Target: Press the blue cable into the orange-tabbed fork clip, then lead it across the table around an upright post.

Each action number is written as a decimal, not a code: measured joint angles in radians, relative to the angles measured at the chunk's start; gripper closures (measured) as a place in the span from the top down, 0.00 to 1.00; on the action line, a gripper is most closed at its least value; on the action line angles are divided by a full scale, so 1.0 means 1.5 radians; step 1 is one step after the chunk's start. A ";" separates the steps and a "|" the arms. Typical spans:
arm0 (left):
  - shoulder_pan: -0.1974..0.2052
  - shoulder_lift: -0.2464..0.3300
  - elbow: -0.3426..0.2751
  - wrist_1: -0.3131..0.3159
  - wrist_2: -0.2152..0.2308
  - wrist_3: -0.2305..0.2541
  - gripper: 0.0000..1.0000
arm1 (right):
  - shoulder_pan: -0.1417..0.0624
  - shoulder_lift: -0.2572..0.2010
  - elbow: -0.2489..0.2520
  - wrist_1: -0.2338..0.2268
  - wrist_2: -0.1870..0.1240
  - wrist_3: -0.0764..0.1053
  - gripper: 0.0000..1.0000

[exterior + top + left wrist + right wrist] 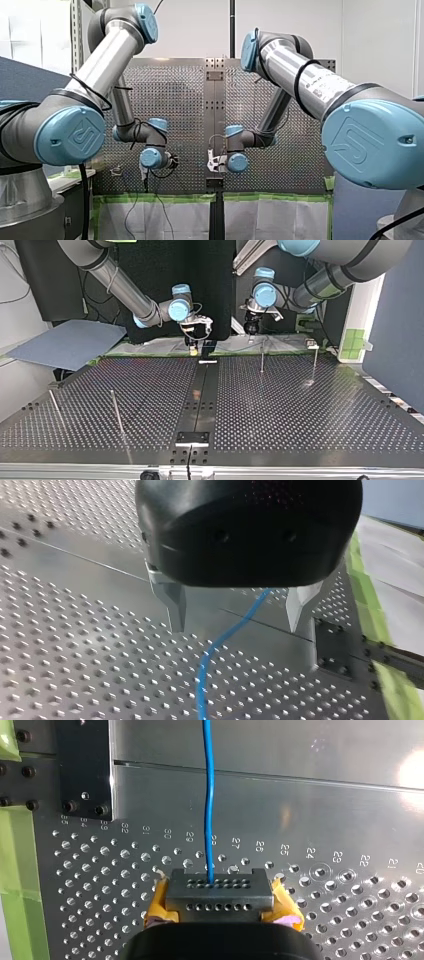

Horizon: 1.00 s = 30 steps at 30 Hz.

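Where my right hand seems to pinch it between yellow pads, the blue cable runs straight ahead over the worktop. Farther on, it lies loose between the spread metal fingers of my left hand. Thin, light and limp, it wants gripping close to any bend.

We saw a perforated metal table, with green tape lining one long edge. A dark smooth strip crossed from the taped edge to the opposite edge, where a black plate sat. An inner post and an outer post stood upright near the taped edge. A third post and a fourth post stood toward the opposite edge. A blue cable ran over the holes.
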 joint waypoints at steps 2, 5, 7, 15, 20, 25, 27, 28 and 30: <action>-0.002 -0.012 0.013 -0.012 -0.006 0.001 1.00 | 0.000 0.000 0.000 0.000 0.000 0.000 0.00; -0.004 -0.020 0.032 -0.027 -0.016 0.002 1.00 | 0.001 0.000 0.000 0.000 0.000 0.000 0.00; -0.004 -0.022 0.041 -0.033 -0.020 0.002 1.00 | 0.002 0.000 0.000 0.000 0.000 0.000 0.00; -0.008 -0.023 0.060 -0.039 -0.034 0.004 1.00 | 0.004 0.000 -0.002 0.001 -0.003 -0.002 0.00; -0.010 -0.023 0.069 -0.047 -0.049 0.017 1.00 | 0.005 0.000 -0.004 0.002 -0.004 -0.002 0.00; -0.011 -0.023 0.076 -0.060 -0.058 0.037 1.00 | 0.006 0.000 -0.004 0.002 -0.003 -0.002 0.00; -0.011 -0.023 0.077 -0.062 -0.059 0.043 1.00 | 0.007 0.000 -0.004 0.002 -0.003 -0.002 0.00; -0.011 -0.023 0.078 -0.062 -0.060 0.046 1.00 | 0.007 0.000 -0.004 0.002 -0.004 -0.002 0.00; -0.012 -0.023 0.078 -0.063 -0.060 0.054 1.00 | 0.008 0.000 -0.004 0.002 -0.004 -0.002 0.00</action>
